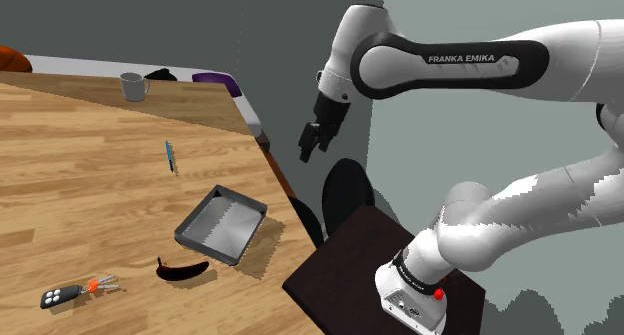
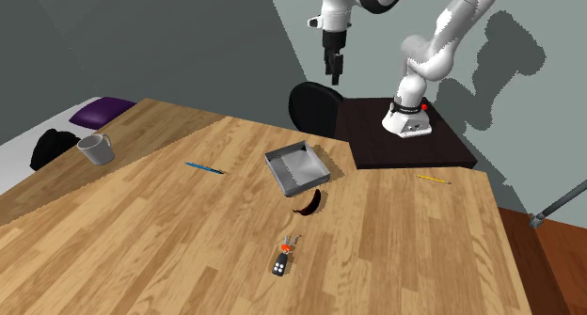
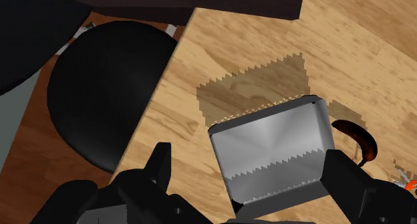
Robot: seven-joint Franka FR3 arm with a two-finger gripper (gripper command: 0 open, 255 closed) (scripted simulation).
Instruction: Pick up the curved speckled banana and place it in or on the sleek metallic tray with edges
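Approach step. Gripper [image 1: 315, 143] held high, well apart from tray [image 1: 205, 245], fingers spread, empty. Descent to banana [image 1: 182, 271], just beside tray, judged needed next.

Dark curved banana [image 1: 182, 271] lies flat on wooden table [image 1: 80, 183]. Grey metallic tray [image 1: 222, 223] with raised edges sits just beside, at its 1 o'clock, shoulder view.
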